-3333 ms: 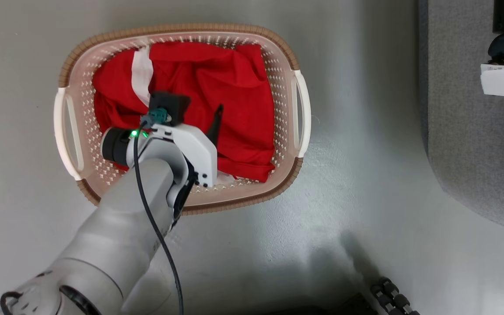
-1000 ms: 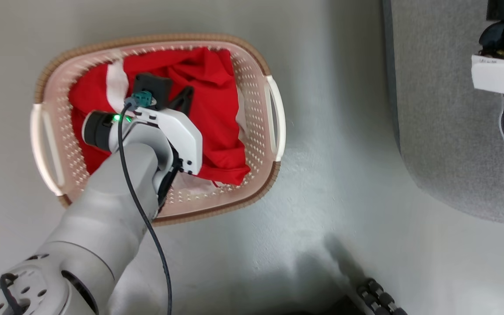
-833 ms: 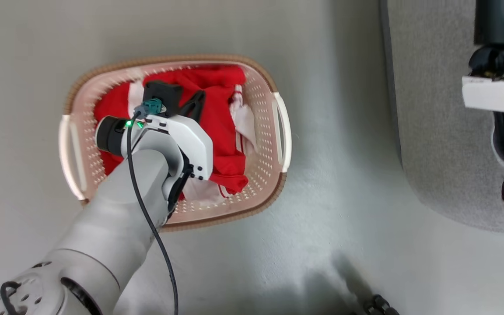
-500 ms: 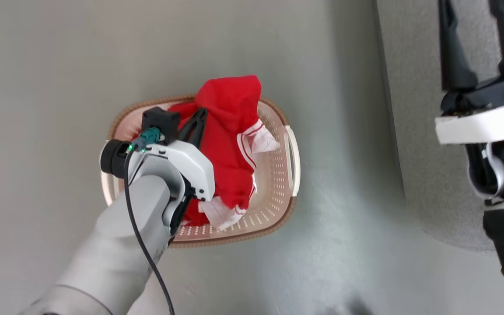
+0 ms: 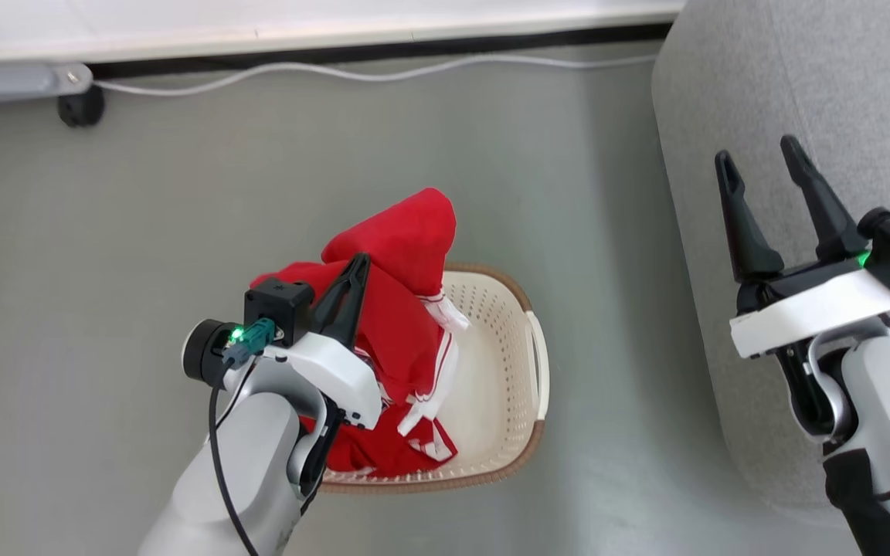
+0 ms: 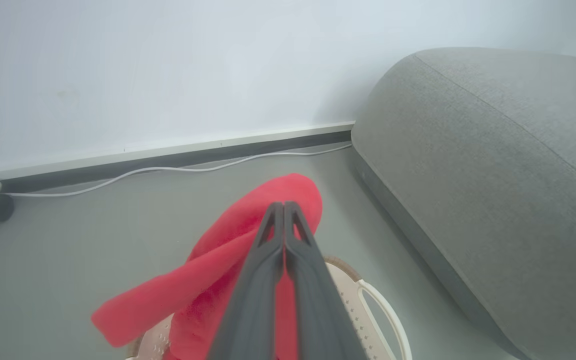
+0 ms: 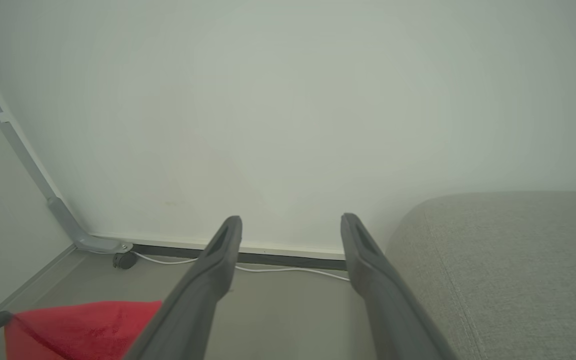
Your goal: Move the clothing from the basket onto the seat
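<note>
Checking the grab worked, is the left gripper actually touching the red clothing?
Touching. In the left wrist view the left gripper is shut on the clothing, which bunches around its tips and hangs above the basket.

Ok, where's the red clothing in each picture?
Head view: the clothing is in the middle, over the basket.
Left wrist view: bottom middle.
Right wrist view: bottom left corner.
Shared landmark: the grey seat, on the right in all three.
</note>
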### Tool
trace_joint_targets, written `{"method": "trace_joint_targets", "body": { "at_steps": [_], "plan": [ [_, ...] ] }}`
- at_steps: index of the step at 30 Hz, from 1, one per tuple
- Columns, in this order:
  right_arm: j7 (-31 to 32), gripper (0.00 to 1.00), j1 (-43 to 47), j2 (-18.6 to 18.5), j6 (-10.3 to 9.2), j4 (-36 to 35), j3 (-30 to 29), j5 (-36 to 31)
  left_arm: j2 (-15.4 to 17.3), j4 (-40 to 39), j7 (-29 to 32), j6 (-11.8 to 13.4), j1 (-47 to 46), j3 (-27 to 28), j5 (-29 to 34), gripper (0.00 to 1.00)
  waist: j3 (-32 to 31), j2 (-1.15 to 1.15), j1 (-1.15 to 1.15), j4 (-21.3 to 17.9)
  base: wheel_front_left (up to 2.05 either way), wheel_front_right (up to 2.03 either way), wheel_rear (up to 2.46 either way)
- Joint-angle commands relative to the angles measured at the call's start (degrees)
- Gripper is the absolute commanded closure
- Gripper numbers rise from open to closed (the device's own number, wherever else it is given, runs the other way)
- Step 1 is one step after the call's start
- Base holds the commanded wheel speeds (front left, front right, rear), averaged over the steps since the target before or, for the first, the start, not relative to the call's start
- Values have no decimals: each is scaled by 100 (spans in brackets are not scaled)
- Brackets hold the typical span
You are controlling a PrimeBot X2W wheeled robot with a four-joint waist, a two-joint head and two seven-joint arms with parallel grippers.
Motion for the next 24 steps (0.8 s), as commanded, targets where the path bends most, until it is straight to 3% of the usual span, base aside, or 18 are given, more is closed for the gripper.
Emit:
{"method": "trace_joint_targets", "body": {
  "at_steps": [1,6,24],
  "plan": [
    [-30,0,133,-2,23,-110,65,47,69,-178,-60,-29,35,207,67,100,-200,0,0,102,0,0,0],
    [-30,0,429,58,23,35,13,26,-1,-719,-60,-226,508,777,479,100,-666,0,0,226,0,0,0],
    [-31,0,1238,342,23,392,-59,-76,-60,-2031,-60,-566,1093,1213,1041,100,-1619,0,0,487,0,0,0]
  ]
}}
